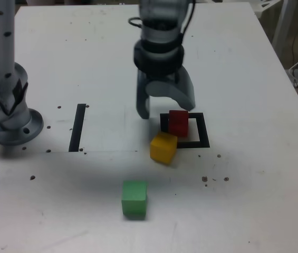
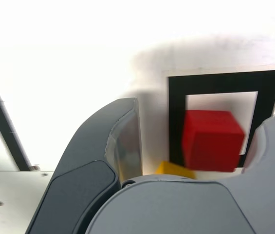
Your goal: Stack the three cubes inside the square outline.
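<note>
Red cube (image 1: 179, 122) sits inside the square outline (image 1: 200, 141), directly beneath the claw (image 1: 165, 108). Claw spread wide, empty. Yellow cube (image 1: 163, 147) lies just beside, toward the table's near edge.

White table (image 1: 243, 68) carrying three cubes (image 1: 134, 198), square outline (image 1: 204, 132)

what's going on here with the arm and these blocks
A robot arm's gripper hangs open just above the red cube, which sits in the black tape square outline and isn't held. The yellow cube lies tilted at the outline's near corner, outside it. The green cube sits alone, nearer the camera. Nothing is stacked yet.
</note>
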